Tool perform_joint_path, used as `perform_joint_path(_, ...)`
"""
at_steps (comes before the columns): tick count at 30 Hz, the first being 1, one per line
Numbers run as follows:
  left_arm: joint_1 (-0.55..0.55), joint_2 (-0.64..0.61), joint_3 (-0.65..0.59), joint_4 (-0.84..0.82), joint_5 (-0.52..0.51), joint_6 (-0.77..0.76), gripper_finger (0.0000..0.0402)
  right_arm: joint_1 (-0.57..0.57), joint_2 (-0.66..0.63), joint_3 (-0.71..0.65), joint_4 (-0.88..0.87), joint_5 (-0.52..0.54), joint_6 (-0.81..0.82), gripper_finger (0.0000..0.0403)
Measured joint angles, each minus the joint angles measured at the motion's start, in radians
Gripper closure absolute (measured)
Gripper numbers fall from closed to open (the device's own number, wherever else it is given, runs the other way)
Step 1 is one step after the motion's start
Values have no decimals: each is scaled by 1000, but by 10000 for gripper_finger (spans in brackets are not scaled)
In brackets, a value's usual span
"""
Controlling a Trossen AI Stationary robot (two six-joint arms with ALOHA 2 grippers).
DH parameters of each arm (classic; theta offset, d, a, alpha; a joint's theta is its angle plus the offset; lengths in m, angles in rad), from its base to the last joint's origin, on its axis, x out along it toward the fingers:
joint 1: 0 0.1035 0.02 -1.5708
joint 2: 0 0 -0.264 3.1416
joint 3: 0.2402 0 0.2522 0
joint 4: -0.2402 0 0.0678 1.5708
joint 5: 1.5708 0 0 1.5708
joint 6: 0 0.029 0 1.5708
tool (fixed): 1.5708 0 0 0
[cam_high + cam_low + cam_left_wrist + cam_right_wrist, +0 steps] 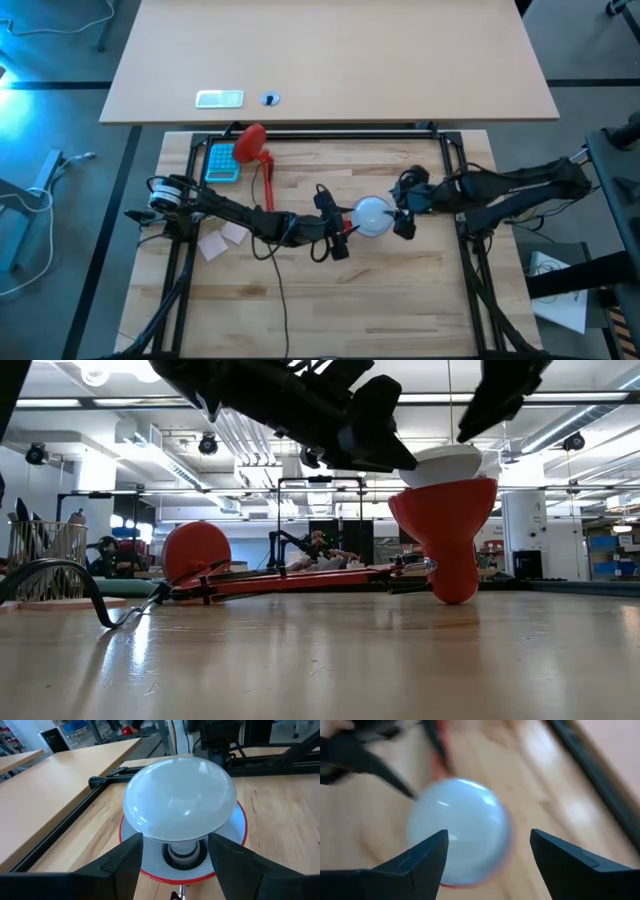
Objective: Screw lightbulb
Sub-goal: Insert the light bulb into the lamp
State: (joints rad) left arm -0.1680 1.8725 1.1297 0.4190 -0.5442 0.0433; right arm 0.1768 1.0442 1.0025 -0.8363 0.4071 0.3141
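Note:
A red desk lamp lies on the wooden table, its round base (250,145) at the far left and its thin arm (300,578) lying flat. Its red shade (445,525) stands mouth up on its narrow end. A white lightbulb (180,797) with a wide round dome sits in the shade, its neck (182,851) in the socket. My left gripper (175,845) is open beside the shade's left, with a finger on either side of the bulb's neck under the dome. My right gripper (487,837) is open just right of the bulb (457,827), fingers above it. My left gripper has its fingers (131,857) level, coming from the table's left, over the shade's near rim (150,872) and beside the bulb's neck. I cannot tell whether they touch the bulb or the shade.
A blue flat device (222,162) lies by the lamp base. Pink paper notes (222,238) lie near the left arm. A black cable (280,290) runs toward the near edge. Dark frame rails (460,180) border the table. A second table (330,60) stands behind.

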Motion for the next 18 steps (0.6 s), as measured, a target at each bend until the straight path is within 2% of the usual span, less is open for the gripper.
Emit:
perform_joint_path(3,0,0,0,-3,0,0,187,-7,-2,-6,-104,117,50,128)
perform_joint_path(5,0,0,0,-5,0,0,187,-18,-2,-27,-126,147,92,129)
perform_joint_path(12,1,0,0,-17,0,-2,187,-37,8,-102,-78,141,164,130)
perform_joint_path(18,17,0,2,-17,-18,1,187,-31,5,-98,-43,68,186,141)
